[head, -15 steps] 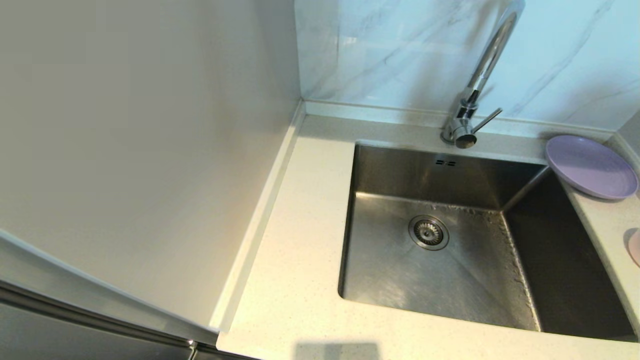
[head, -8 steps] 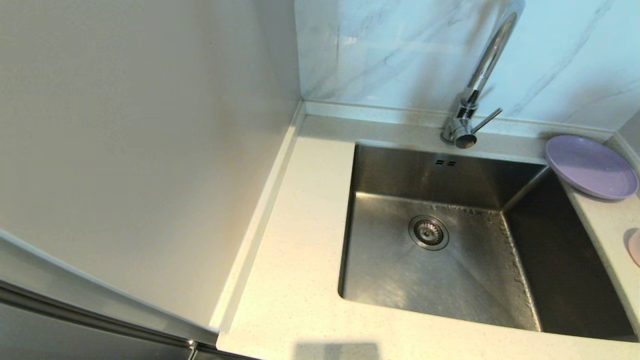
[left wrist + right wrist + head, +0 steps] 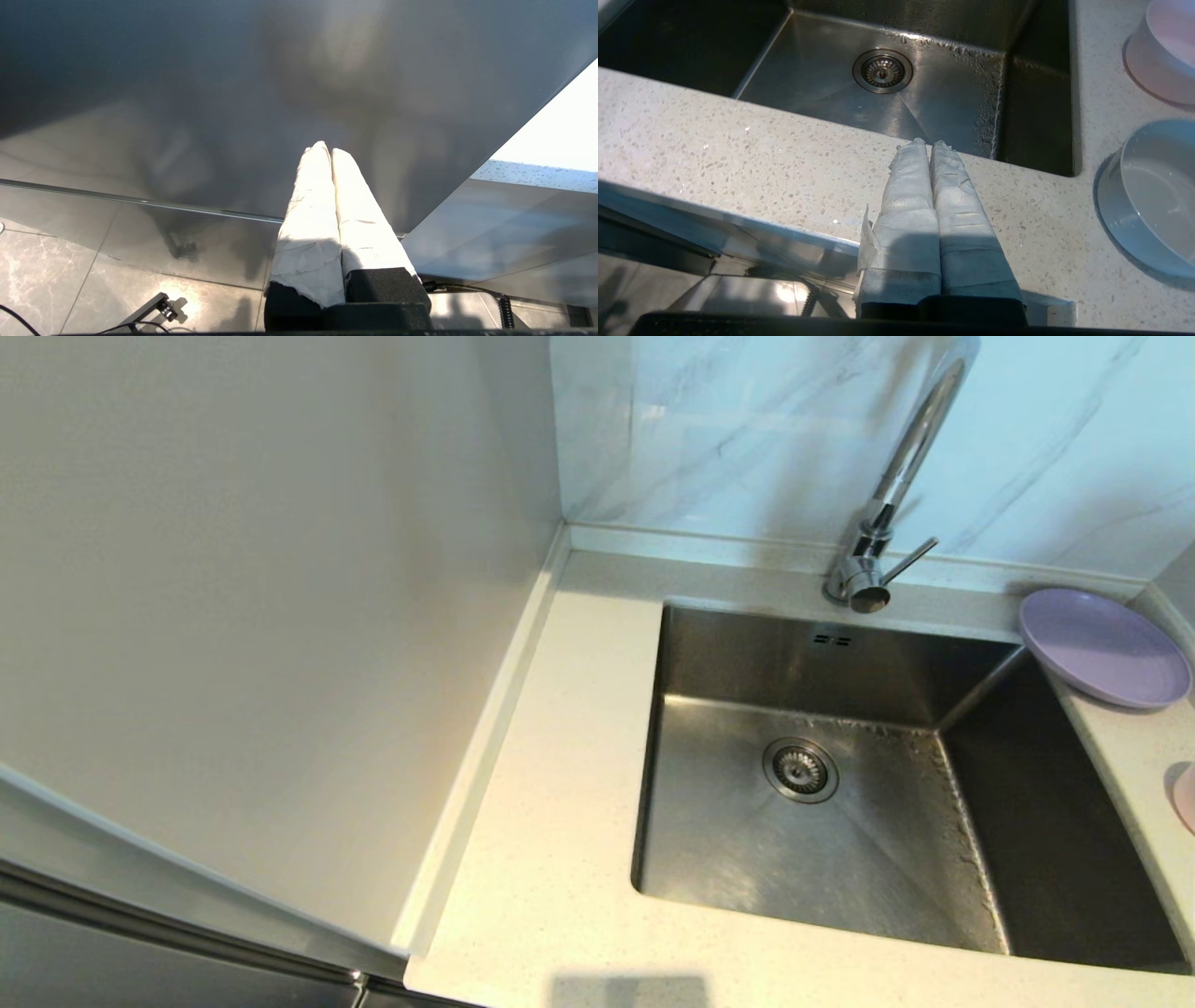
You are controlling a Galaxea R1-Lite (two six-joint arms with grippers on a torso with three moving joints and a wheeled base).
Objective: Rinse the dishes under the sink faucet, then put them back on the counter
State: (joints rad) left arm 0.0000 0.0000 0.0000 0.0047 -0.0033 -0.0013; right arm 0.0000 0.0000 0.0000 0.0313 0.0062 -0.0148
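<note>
My right gripper (image 3: 930,143), fingers pressed together and empty, hovers at the tabletop (image 3: 738,154) front edge; pink bowl (image 3: 1164,60) lies ahead, rightward. Right arm nearer.

You see a lilac-purple plate (image 3: 1103,647) at the counter's (image 3: 551,859) back right corner; the counter is cream-white with fine brown speckles. The pink bowl (image 3: 1164,51) looks pale, perhaps whitish inside. Another bowl (image 3: 1150,198) reads grey-blue. The sink basin (image 3: 822,831) is brushed steel, the faucet (image 3: 887,495) shiny chrome, the backsplash (image 3: 747,429) white grey-veined marble. Both grippers' fingers (image 3: 931,196) (image 3: 331,196) are wrapped white.
</note>
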